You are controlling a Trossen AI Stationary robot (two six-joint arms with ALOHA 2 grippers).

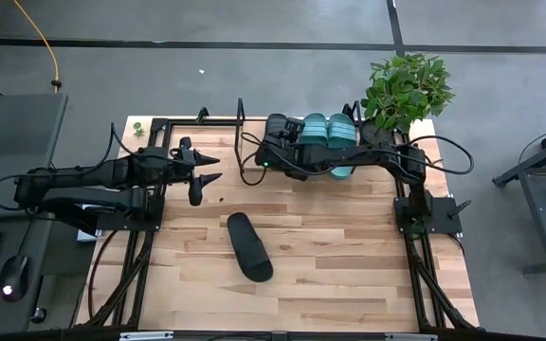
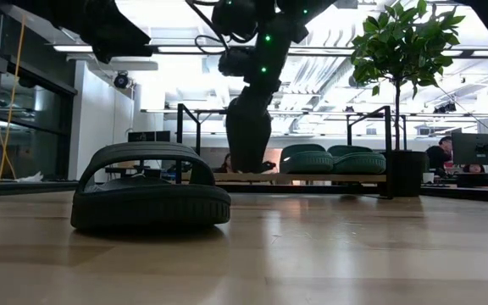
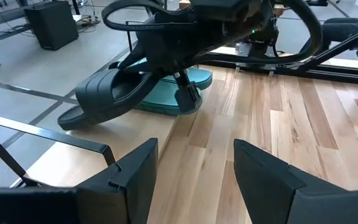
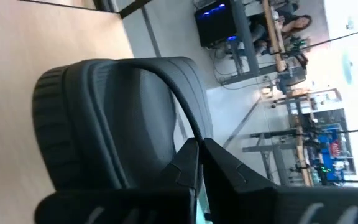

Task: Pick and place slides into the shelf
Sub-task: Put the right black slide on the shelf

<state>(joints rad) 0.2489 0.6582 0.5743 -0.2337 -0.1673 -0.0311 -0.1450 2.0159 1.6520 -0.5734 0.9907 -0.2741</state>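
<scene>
My right gripper (image 4: 199,149) is at the far edge of the table, over the shelf (image 2: 312,178), shut on a black slide (image 3: 110,93). This slide sits tilted beside two teal slides (image 1: 328,130) that rest sole-down on the shelf board. A second black slide (image 1: 249,246) lies sole-down on the tabletop near the middle. My left gripper (image 1: 218,169) hovers open at the table's left, empty, pointing toward the shelf. My right gripper pinches the edge of the black slide's strap (image 4: 178,109) between its two shut fingers (image 3: 188,98). The fingers come down at a slant from the table's right side. The slide is tilted, its heel end raised. Its low end (image 3: 73,118) is at the shelf board.
A potted plant (image 1: 406,90) stands at the far right corner beside the shelf. Black tube frames run along the left and right edges of the table. Bare wood lies around the loose black slide, in the middle and near part of the table.
</scene>
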